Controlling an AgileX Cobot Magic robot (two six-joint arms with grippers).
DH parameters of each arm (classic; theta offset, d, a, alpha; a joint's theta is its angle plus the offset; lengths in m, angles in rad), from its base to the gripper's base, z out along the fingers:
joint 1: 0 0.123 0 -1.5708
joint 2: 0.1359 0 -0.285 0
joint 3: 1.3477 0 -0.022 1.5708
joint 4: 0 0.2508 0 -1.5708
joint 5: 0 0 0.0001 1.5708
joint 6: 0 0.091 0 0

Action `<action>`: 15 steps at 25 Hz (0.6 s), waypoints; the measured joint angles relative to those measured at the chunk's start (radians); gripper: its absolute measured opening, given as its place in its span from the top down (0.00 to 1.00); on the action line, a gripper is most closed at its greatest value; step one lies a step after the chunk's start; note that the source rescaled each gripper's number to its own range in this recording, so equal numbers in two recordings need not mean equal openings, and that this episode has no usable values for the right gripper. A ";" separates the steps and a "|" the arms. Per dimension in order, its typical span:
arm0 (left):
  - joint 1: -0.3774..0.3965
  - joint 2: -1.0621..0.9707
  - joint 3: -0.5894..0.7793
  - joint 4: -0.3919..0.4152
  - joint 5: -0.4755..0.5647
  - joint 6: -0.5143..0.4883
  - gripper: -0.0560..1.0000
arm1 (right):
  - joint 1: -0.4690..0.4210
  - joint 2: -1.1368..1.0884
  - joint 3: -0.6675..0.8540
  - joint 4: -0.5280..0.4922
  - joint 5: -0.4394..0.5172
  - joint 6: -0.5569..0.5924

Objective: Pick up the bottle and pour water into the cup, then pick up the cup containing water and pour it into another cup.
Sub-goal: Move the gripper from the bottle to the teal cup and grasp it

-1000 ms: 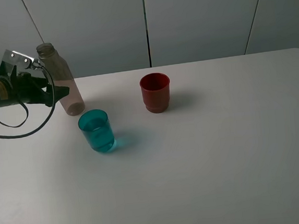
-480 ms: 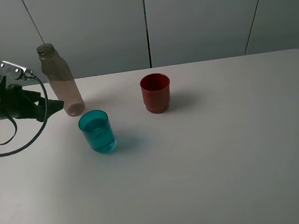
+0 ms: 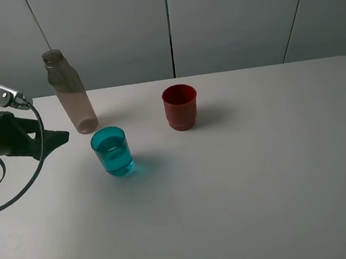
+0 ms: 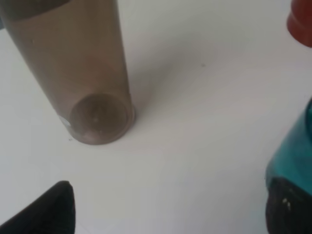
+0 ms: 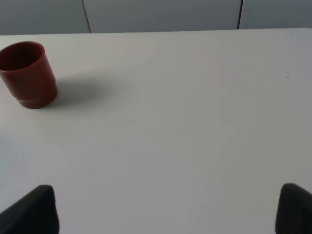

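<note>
The tall tinted bottle point(image 3: 71, 93) stands upright and uncapped at the back left of the table; the left wrist view shows its base point(image 4: 97, 117). In front of it stands the teal cup point(image 3: 112, 151) with water in it, seen at the edge of the left wrist view point(image 4: 292, 151). The red cup point(image 3: 179, 107) stands to the right, empty as far as I can see, also visible from the right wrist point(image 5: 28, 74). My left gripper point(image 3: 59, 139) is open, left of the teal cup and clear of the bottle, holding nothing. My right gripper point(image 5: 165, 209) is open over bare table.
The white table point(image 3: 256, 177) stretches right and forward of the cups. A grey panelled wall point(image 3: 224, 22) stands behind it. A black cable point(image 3: 20, 179) loops under the left arm.
My left gripper has drawn back from beside the bottle, moving left and toward the table's front. The bottle stays standing; both cups are unmoved.
</note>
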 joint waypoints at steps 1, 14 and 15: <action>0.000 -0.018 0.012 0.012 0.000 -0.002 0.00 | 0.000 0.000 0.000 0.000 0.000 0.000; 0.000 -0.155 0.150 0.069 -0.022 -0.050 0.00 | 0.000 0.000 0.000 0.000 0.000 0.000; 0.000 -0.156 0.156 0.072 -0.033 -0.052 0.00 | 0.000 0.000 0.000 0.000 0.000 0.000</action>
